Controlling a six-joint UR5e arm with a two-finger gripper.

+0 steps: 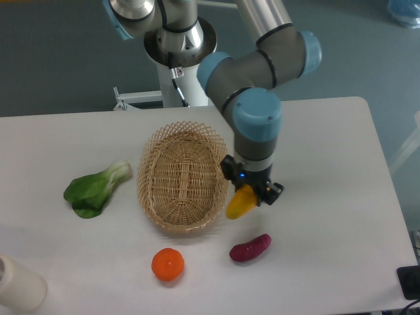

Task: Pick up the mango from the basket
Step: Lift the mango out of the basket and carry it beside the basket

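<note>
The yellow-orange mango (239, 203) hangs tilted in my gripper (251, 189), which is shut on its upper end. It is held just right of the oval tan wicker basket (182, 176), outside the rim and above the table. Nothing lies inside the basket. The arm reaches down from the top of the view, and its blue wrist stands over the mango.
A purple sweet potato (250, 247) lies on the table just below the mango. A round orange fruit (167, 264) sits in front of the basket. A green leafy vegetable (96, 189) lies left of it. A white cylinder (18, 284) stands at the bottom left corner.
</note>
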